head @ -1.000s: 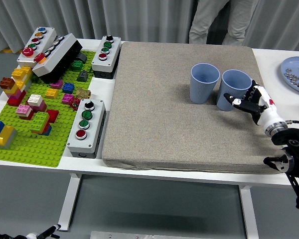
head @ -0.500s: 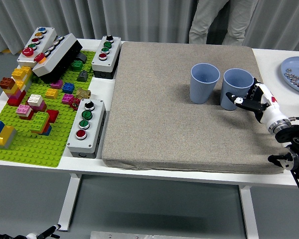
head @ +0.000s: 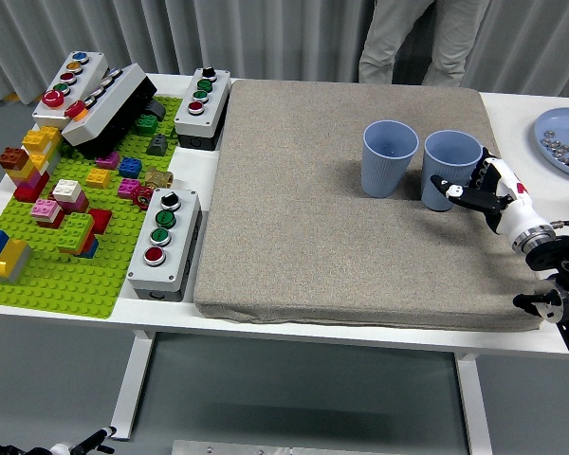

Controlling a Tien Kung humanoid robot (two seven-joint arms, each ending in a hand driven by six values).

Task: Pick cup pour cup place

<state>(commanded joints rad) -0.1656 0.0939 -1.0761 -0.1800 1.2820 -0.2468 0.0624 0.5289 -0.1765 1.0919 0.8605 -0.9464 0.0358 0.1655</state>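
Two blue plastic cups stand upright on the grey felt mat (head: pixel 313 237): the left cup (head: pixel 389 157) and the right cup (head: pixel 450 169), just beside each other, rims near touching. Both look empty from here, though you can't see the bottom of either clearly.

Your right hand (head: pixel 474 190) is at the right cup's near-right side, fingers (head: pixel 449 186) spread across the front of the lower wall, thumb side hidden behind the cup. Contact looks made but not a full wrap; call it a loose open cage, nothing lifted.

Change over the last second: the right cup has slid slightly up and right on the mat, and your wrist has moved right with it. In the last half second, almost no movement. Read that as the hand nudging the cup while settling its grasp, now paused at the grip point.

What it means: you are still in the pick step; pour and place untouched. The cup sits flat on the mat, so close the fingers before lifting, or it may be pushed again rather than gripped.

Left arm only just in view at the bottom left.

A person (head: pixel 417 38) stands at the far edge, legs only visible, hands out of frame.

Off the mat: button boxes (head: pixel 164 242), a green brick baseplate (head: pixel 66 275) with loose bricks, a blue plate (head: pixel 550 142) at far right
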